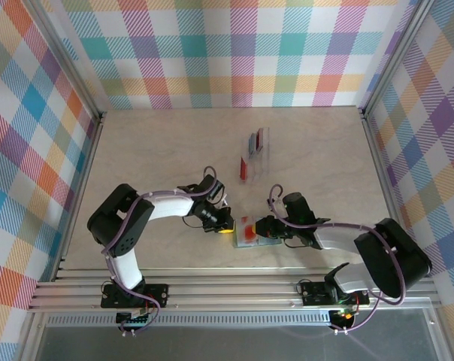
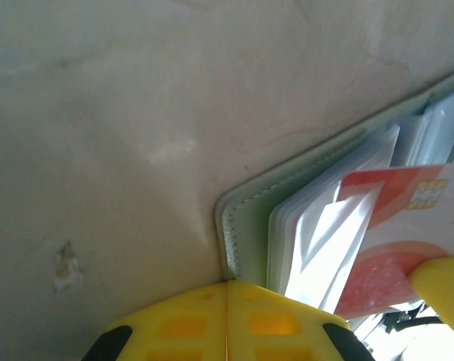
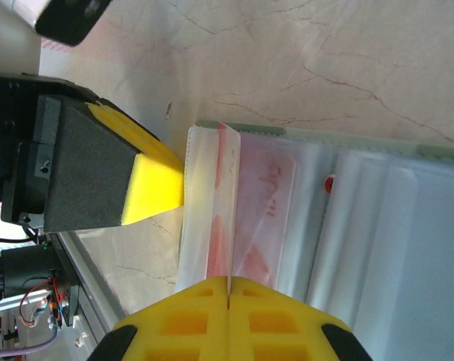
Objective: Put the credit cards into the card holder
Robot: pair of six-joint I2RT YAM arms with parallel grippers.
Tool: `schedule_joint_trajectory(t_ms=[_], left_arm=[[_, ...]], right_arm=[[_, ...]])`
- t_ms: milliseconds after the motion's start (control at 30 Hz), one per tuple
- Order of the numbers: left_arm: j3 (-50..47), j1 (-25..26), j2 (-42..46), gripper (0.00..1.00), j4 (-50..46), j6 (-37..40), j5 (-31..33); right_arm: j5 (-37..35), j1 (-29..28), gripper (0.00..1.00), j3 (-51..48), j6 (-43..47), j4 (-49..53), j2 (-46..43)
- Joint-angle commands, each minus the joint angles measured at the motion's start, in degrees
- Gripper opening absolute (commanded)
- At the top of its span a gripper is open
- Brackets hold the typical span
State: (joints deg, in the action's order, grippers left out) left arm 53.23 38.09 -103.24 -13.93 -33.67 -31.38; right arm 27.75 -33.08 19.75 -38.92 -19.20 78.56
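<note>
Top external view: the sage-green card holder (image 1: pixel 269 242) is seen lying open on the worktop (image 1: pixel 159 150), close to the near edge and between the two arms. The left gripper (image 1: pixel 227 227) is set at the holder's left side and the right gripper (image 1: pixel 259 228) over its middle. A pale card (image 1: pixel 246 230) with an orange-red round mark is seen at the holder's left part.

Well apart, towards the far side, a clear rack (image 1: pixel 258 144) is placed, with a blue card (image 1: pixel 251 141) and a red card (image 1: pixel 261 136) stood in it. Another red card (image 1: pixel 244 167) is found in the near left part of the rack.

In the left wrist view, the left gripper's fingers are pressed together with no gap. The holder's green corner meets their seam, but whether it is pinched cannot be told. The clear pockets (image 2: pixel 325 226) are fanned open beside the pale card.

In the right wrist view, the right gripper is clenched on the pale card, which is seen edge-on running into the seam of the fingers. How far the card sits inside a pocket cannot be told.
</note>
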Motion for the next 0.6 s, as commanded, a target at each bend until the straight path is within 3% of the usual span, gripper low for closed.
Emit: schedule_joint_trajectory(t_ms=[0, 300, 567], left_arm=[[3.23, -3.0, -3.87, 0.08, 2.53, 2.64, 12.8], [3.17, -3.98, -3.41, 0.08, 1.94, 3.47, 12.39], [-2.62, -3.98, -0.06, 0.08, 5.25, 1.63, 11.34]], right_arm=[[0.21, -0.58, 0.0, -0.44, -1.72, -2.68, 2.21], [-1.58, -0.58, 0.0, 0.81, -4.65, -2.91, 6.43], [-4.49, -0.67, 0.0, -1.06, -7.65, 2.99, 1.7]])
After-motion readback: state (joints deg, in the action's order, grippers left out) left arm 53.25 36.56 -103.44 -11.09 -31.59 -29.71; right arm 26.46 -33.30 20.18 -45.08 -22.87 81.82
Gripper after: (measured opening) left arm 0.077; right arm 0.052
